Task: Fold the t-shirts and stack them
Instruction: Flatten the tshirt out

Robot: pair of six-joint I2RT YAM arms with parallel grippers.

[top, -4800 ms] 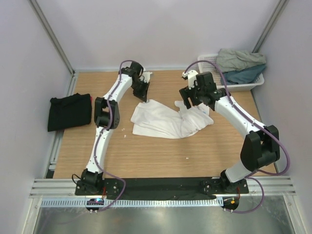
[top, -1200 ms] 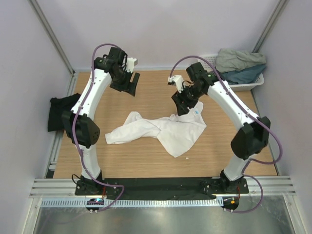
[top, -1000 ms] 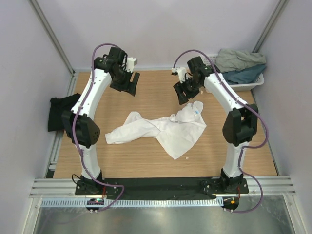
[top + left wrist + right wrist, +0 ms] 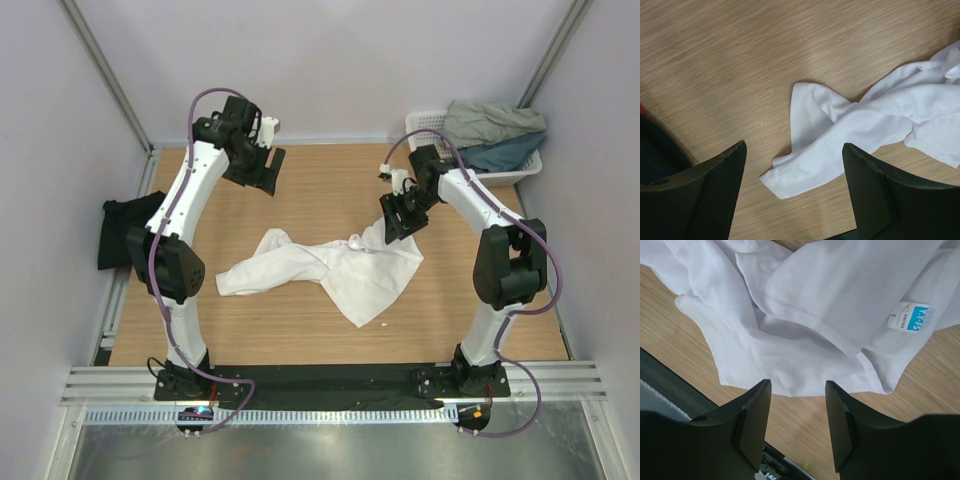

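Currently, white t-shirt [image 4: 368,276] crumpled on table [image 4: 330,190], left jaws spread, empty, right jaws spread above shirt.

Bare table [image 4: 320,182] is left open along the far and near edges. The middle is blocked by the white t-shirt [image 4: 345,272], the left edge by the black t-shirt [image 4: 118,235], the far-right corner by the basket [image 4: 425,120].

A lab test cell: plain white walls [image 4: 340,60], aluminium framing [image 4: 105,385], wooden benchtop [image 4: 320,190].
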